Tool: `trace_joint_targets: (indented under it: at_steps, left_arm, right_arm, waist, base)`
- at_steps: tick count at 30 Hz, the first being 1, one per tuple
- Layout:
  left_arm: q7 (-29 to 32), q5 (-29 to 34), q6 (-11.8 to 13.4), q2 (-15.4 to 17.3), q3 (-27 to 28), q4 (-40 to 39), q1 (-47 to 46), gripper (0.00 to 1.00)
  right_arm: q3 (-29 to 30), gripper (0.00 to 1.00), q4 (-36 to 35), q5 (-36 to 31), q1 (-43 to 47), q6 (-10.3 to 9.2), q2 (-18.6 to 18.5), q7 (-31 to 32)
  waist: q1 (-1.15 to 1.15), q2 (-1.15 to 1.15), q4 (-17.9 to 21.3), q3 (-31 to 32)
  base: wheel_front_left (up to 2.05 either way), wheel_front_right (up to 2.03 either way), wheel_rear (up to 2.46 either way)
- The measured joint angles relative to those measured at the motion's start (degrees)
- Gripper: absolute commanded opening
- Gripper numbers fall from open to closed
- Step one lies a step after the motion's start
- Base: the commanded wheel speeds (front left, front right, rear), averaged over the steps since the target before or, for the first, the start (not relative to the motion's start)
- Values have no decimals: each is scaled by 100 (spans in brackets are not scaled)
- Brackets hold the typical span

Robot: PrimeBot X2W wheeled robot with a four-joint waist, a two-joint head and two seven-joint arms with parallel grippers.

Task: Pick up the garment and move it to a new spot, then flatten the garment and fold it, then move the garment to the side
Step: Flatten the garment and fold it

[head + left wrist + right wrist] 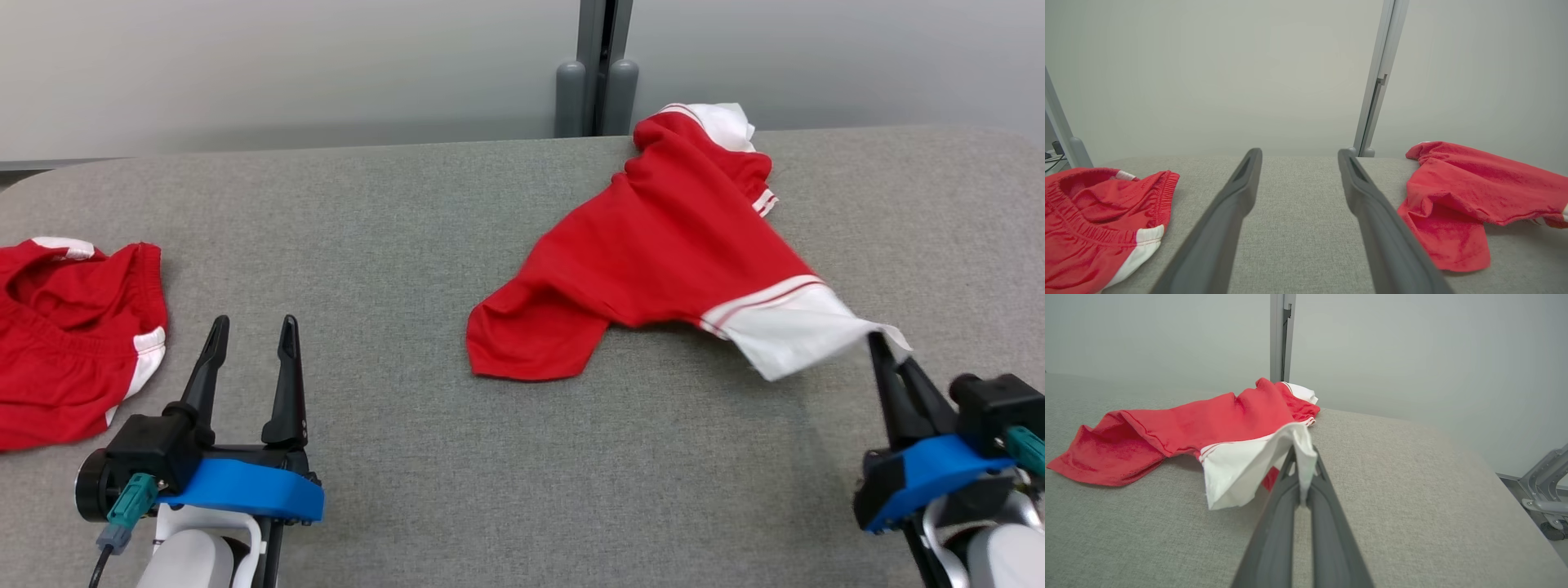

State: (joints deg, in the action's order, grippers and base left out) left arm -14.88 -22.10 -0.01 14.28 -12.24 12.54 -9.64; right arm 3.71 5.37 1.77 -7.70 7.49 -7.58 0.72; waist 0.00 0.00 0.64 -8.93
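Pinching the white hem of the crumpled red garment (653, 245), right fingers (887, 384) meet; slender left fingers (286, 376) gape.

The garment (1208, 420) covers the tips of the right fingers (1274, 531).

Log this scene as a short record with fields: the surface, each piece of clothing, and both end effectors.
table: grey fabric top
red shirt: crumpled, right of centre, far end at the table's back edge
white sleeve: near end of the shirt, tip raised off the table
red shorts: white trim, bunched at the table's left edge
left end effector: open, empty, between shorts and shirt
right end effector: shut on the white sleeve's tip
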Motion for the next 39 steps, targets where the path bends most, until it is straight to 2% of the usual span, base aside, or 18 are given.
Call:
trace_joint_targets:
  at_steps: [5,12,13,19,29,39]
  left_arm:
    - [1,-8,7,16,-7,-19,5,100]
    - [8,-33,7,23,-55,-4,4,100]
    - [8,-46,5,24,-62,3,4,100]
    - [7,-53,3,20,-109,71,37,100]
    - [-2,-103,13,-7,-111,158,279,100]
    - [-10,-65,24,-75,-129,197,466,100]
  right_arm:
    - [543,0,-298,-233,382,1,82,57]
    - [887,0,-14,-282,576,1,233,127]
    - [901,100,30,-275,569,1,257,115]
    - [896,100,74,4,591,1,406,-76]
    - [657,100,-490,727,708,0,465,-862]
    - [314,100,-310,781,735,0,467,-968]
  waist:
    - [0,0,58,7]
    - [0,0,32,16]
    - [0,0,25,18]
    - [0,0,-52,139]
    - [0,0,-54,413]
    - [0,0,-86,552]
  base:
    - [0,0,0]
    - [0,0,0]
    - [0,0,0]
    - [0,0,0]
    - [0,0,0]
    - [0,0,0]
